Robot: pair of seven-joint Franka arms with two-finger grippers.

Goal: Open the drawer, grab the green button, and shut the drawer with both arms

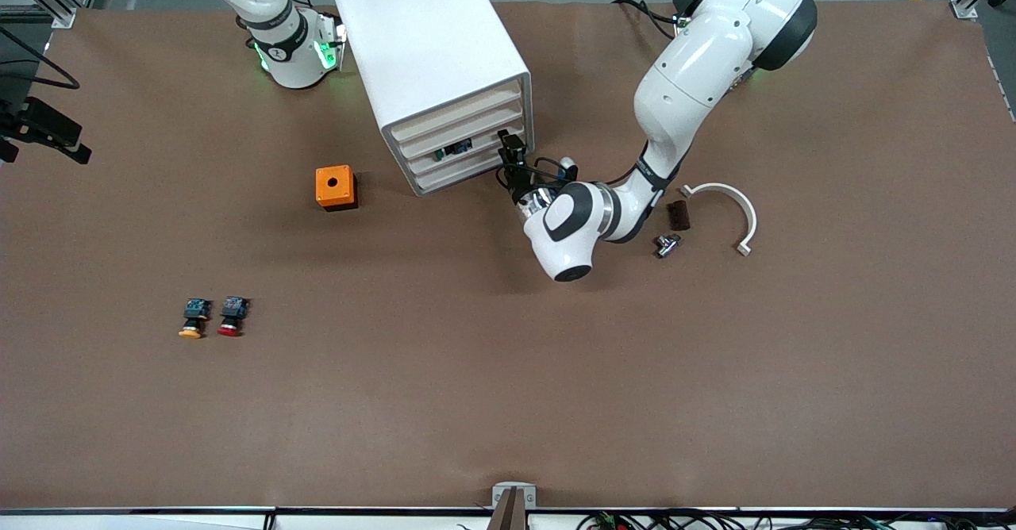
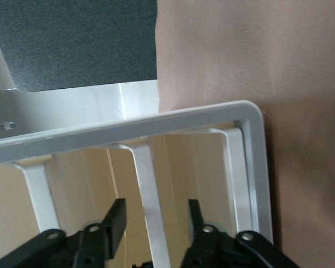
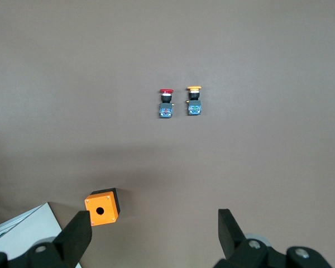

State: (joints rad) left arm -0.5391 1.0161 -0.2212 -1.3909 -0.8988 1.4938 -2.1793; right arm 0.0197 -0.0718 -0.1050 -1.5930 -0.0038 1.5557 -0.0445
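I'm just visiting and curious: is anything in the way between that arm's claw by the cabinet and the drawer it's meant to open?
Nothing visible is. The left gripper is right at the front of the cabinet, its fingers astride a white bar of the drawer front. The button shows through that drawer's slats.

High front view, two wrist close-ups

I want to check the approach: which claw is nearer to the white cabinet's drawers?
Left. The left claw is at the front of the cabinet, by its drawers. The right claw waits raised near the right arm's base.
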